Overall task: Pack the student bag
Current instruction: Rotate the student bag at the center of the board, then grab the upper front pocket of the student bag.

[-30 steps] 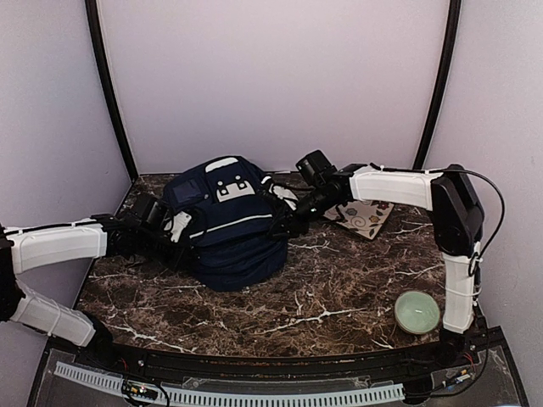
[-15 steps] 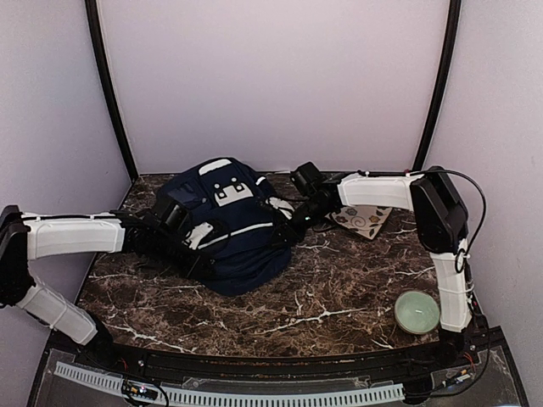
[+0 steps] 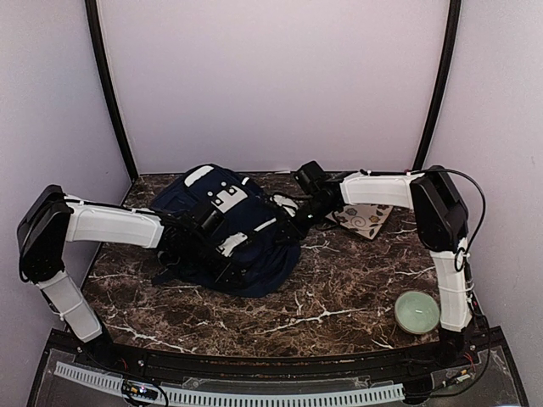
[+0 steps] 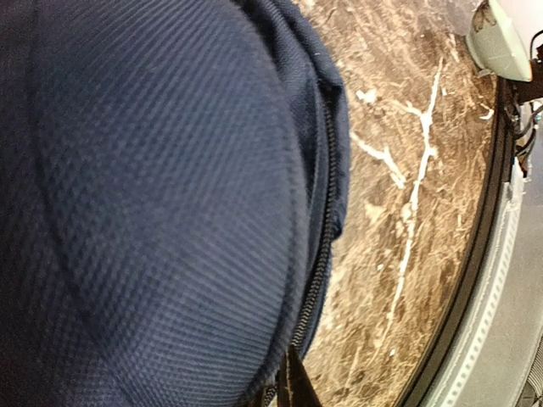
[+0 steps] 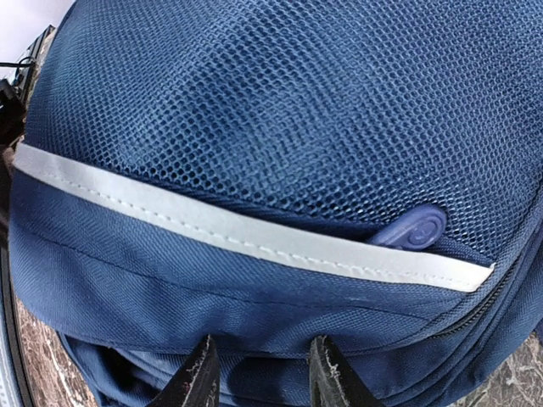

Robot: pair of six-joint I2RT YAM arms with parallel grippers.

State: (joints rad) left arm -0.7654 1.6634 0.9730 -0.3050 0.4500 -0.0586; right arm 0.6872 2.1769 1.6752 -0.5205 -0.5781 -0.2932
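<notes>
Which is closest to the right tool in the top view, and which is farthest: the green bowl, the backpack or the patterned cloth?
1. Backpack: right at the right tool, on its left.
2. Patterned cloth: back right of the table, under the arm.
3. Green bowl: front right corner, farthest.

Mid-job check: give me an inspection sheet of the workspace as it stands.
Surface: dark marble table, white veins.
Job's things: bag lying left of centre, zipper closed where seen; blue plastic piece in its mesh pocket.
Clutter: patterned cloth at back right; green bowl at near right.
Grippers: left gripper, jaws shut at the zipper; right gripper, jaws apart against bag fabric, grip unclear.
Cables: black cable looping off the right arm.
Surroundings: pale walls, black poles.
</notes>
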